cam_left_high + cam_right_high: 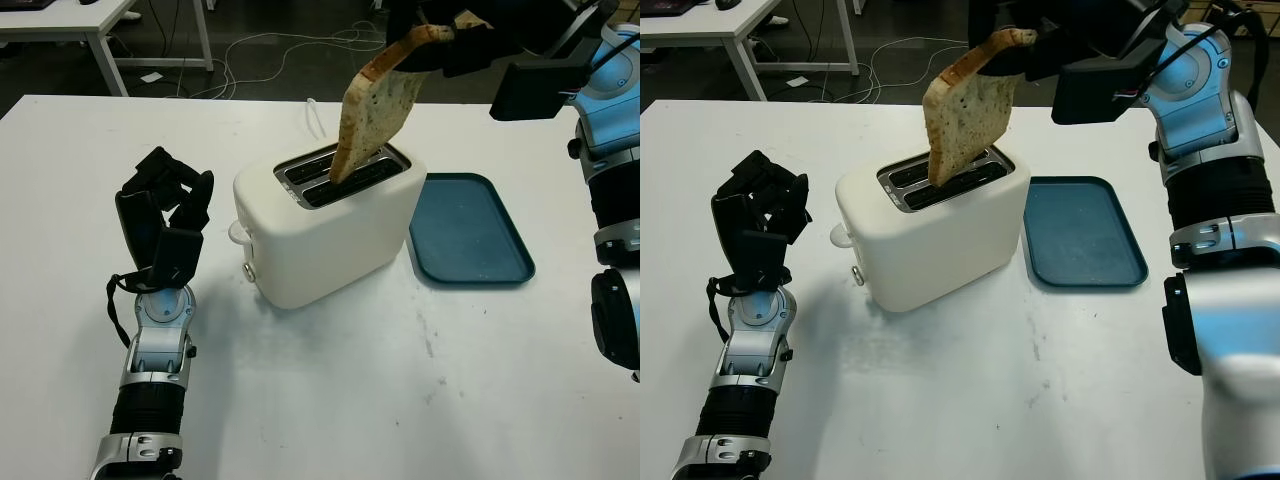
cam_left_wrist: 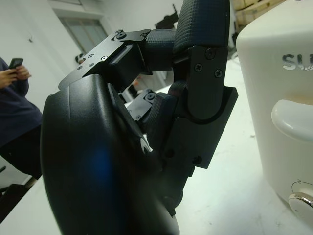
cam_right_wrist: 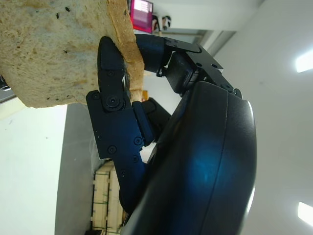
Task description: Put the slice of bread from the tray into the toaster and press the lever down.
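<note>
Head views, bread: the slice of bread [image 1: 375,105] hangs tilted over the toaster [image 1: 330,225], its lower corner dipping into the slot nearer the tray, its top crust pinched from above.
Head views, right hand: the right hand [image 1: 1035,45] is above and behind the toaster, its fingers closed on the crust.
Head views, toaster: white, standing at an angle on the white table [image 1: 400,400], with its lever [image 1: 240,232] at the end facing the left hand.
Head views, tray: the dark blue tray [image 1: 468,232] lies just beside the toaster on the right, bare of bread.
Head views, left hand: the left hand [image 1: 165,225] is upright over the table, left of the toaster and apart from it, fingers curled in, nothing held.
Left wrist view: the curled black fingers [image 2: 195,93] sit near the toaster's white end wall, with the lever close by; a person [image 2: 17,117] stands in the background.
Right wrist view: black fingers [image 3: 115,98] clamp the edge of the porous slice between their tips.
</note>
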### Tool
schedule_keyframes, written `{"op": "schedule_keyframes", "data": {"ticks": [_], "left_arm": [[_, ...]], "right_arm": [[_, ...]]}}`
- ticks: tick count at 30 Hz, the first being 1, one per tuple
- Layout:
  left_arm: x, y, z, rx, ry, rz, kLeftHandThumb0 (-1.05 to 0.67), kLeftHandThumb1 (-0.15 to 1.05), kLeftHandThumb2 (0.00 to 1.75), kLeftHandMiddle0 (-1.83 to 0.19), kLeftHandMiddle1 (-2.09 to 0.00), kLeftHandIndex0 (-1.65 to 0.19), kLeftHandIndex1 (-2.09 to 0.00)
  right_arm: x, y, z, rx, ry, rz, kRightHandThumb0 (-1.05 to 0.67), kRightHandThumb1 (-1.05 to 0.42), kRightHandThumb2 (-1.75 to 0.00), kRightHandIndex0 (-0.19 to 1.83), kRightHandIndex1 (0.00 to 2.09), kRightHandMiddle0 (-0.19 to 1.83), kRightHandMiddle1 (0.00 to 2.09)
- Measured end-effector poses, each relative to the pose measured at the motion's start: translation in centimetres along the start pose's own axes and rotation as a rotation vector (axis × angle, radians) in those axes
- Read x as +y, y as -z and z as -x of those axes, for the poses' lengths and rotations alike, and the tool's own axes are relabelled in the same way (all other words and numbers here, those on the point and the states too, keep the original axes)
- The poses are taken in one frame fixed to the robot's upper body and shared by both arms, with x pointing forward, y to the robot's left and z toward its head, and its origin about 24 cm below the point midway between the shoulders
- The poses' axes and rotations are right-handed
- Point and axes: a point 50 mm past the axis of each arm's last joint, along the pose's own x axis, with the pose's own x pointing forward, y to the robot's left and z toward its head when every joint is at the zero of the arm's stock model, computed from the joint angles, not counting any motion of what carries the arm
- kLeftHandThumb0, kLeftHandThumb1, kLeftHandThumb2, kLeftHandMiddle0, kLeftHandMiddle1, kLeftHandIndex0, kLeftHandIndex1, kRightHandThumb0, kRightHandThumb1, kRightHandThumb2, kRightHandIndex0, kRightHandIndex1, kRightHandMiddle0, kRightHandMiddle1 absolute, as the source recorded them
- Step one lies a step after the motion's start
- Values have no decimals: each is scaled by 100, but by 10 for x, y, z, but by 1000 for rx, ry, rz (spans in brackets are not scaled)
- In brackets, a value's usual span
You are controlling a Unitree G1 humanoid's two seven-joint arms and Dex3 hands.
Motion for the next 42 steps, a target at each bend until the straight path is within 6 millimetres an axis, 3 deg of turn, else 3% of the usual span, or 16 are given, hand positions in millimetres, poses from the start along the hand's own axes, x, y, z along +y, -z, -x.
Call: {"op": "schedule_keyframes", "data": {"ticks": [10, 28, 42], "left_arm": [[0, 0, 0, 0, -6, 2, -101, 92, 34, -102, -171, -86, -155], [1, 0, 2, 2, -6, 0, -100, 92, 33, -102, -171, -86, -155], [1, 0, 2, 2, -8, 0, -101, 92, 34, -102, -170, -86, -156]], "right_arm": [[10, -2, 0, -9, -49, -17, -50, -92, -44, 105, 175, 74, 175], [21, -22, 7, 17, -80, -50, -45, -92, -46, 109, 175, 78, 175], [26, -26, 10, 96, -114, -65, -42, -92, -47, 109, 175, 79, 175]]}}
